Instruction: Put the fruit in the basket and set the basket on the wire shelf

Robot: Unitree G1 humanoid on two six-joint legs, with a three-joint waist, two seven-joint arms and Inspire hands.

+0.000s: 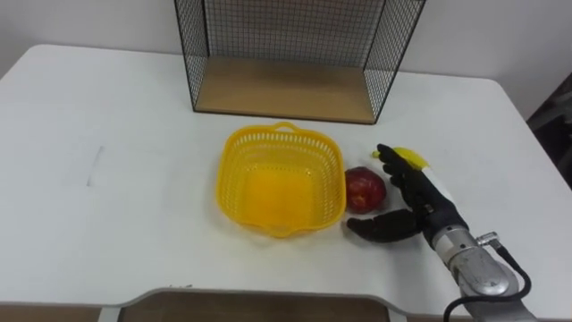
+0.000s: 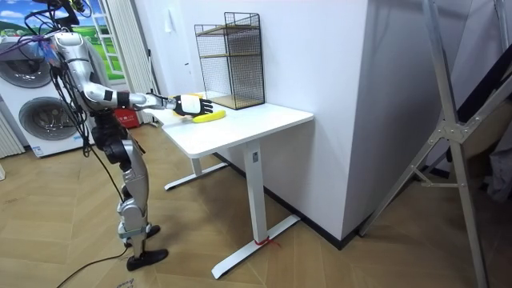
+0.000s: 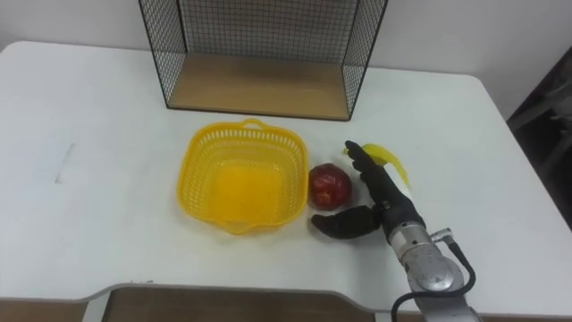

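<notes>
Early stage, nothing done yet. The basket (image 1: 231,174) is empty and sits mid-tabletop (image 1: 116,179), in front of the wire shelf (image 1: 286,89). The apple (image 1: 365,188) is on the tabletop just beside the basket's right wall. The banana (image 1: 409,156) is right of the apple, partly hidden behind your right hand (image 1: 418,204). That hand is spread open around the apple's right side, fingers behind and thumb in front, with no grip closed yet. I'd judge you're on the apple pick.

Left to do: apple in, banana in, then lift the basket onto the shelf.

Count: one basket, one shelf, two fruit (one apple, one banana).
</notes>
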